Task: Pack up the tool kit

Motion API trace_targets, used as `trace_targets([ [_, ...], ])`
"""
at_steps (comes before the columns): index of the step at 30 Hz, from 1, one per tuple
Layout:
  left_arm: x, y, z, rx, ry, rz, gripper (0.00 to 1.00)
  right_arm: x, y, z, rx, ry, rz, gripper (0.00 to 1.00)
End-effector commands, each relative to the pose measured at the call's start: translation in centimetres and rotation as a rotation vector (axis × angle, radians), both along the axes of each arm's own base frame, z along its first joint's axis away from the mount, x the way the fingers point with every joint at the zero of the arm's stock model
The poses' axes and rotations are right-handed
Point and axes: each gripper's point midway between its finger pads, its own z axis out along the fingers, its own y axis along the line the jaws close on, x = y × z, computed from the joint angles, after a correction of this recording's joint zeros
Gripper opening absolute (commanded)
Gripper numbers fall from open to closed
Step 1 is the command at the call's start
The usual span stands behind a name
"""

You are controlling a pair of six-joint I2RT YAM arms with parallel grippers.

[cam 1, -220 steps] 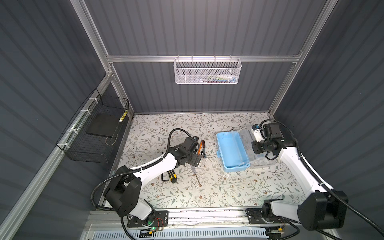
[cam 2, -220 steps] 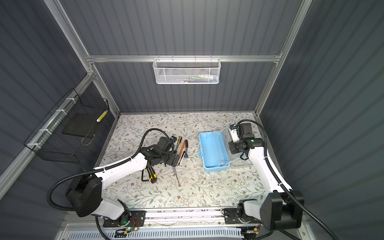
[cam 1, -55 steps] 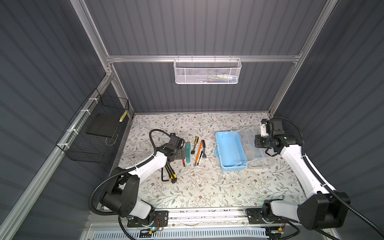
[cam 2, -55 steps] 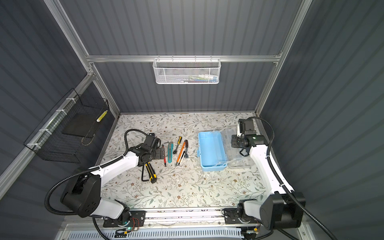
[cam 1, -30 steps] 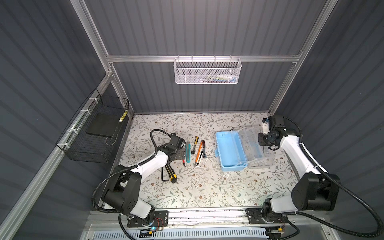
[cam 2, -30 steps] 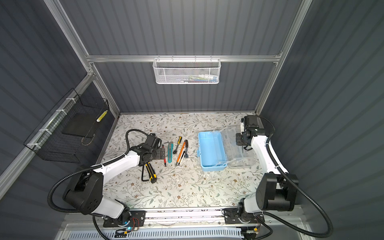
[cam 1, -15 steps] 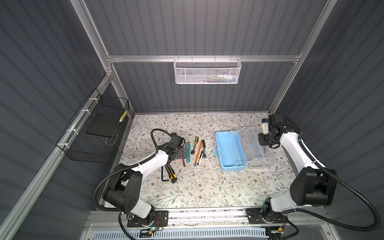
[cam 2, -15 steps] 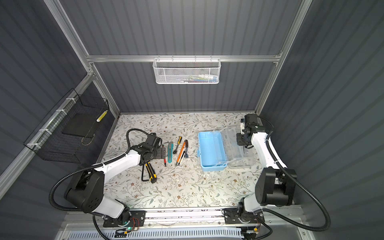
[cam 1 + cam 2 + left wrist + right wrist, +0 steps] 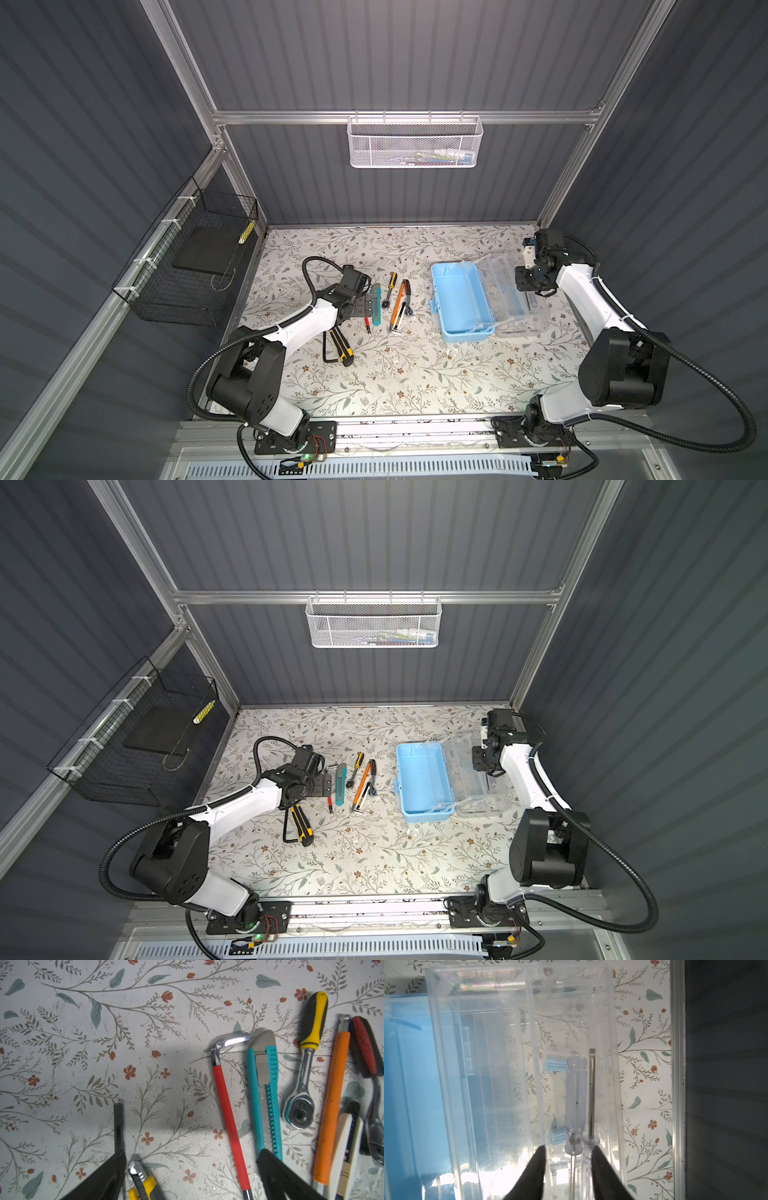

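The tool kit's light blue box (image 9: pixel 461 303) (image 9: pixel 424 779) stands open right of centre, its inside bare. Its clear lid (image 9: pixel 505 286) (image 9: pixel 500 1064) lies folded out to the right. Two clear-handled screwdrivers (image 9: pixel 576 1101) lie in the lid. My right gripper (image 9: pixel 530 291) (image 9: pixel 569 1167) hovers over them, jaws apart. Left of the box lie a teal utility knife (image 9: pixel 376 303) (image 9: pixel 266 1095), a ratchet (image 9: pixel 305 1076), an orange tool (image 9: pixel 332 1105) and a red L-key (image 9: pixel 226 1105). My left gripper (image 9: pixel 360 306) (image 9: pixel 193 1169) hangs open over the red key, beside a yellow utility knife (image 9: pixel 341 347).
A black hex key (image 9: pixel 326 349) lies next to the yellow knife. A white mesh basket (image 9: pixel 415 143) hangs on the back wall and a black wire basket (image 9: pixel 187 266) on the left wall. An aluminium frame rail (image 9: pixel 677 1084) runs close beside the lid.
My right gripper's jaws have spread apart over the lid in the last half second. The left arm has moved left, open beside the tools.
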Motion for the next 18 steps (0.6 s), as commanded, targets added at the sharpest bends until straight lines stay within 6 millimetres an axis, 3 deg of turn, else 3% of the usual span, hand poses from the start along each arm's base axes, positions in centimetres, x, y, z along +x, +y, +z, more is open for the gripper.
trace_targets([
  [1,0.3,-0.6,0.3,-0.001,-0.001,-0.022,1.00,-0.2,0.0,0.6,0.016,-0.023,-0.021,0.51],
  [8,0.1,-1.0,0.0,0.000,0.007,-0.035,1.00,-0.3,0.7,3.0,0.086,-0.141,-0.083,0.71],
  [18,0.0,-1.9,-0.2,-0.012,0.013,-0.047,0.99,-1.9,1.9,5.4,0.204,-0.288,-0.150,0.99],
])
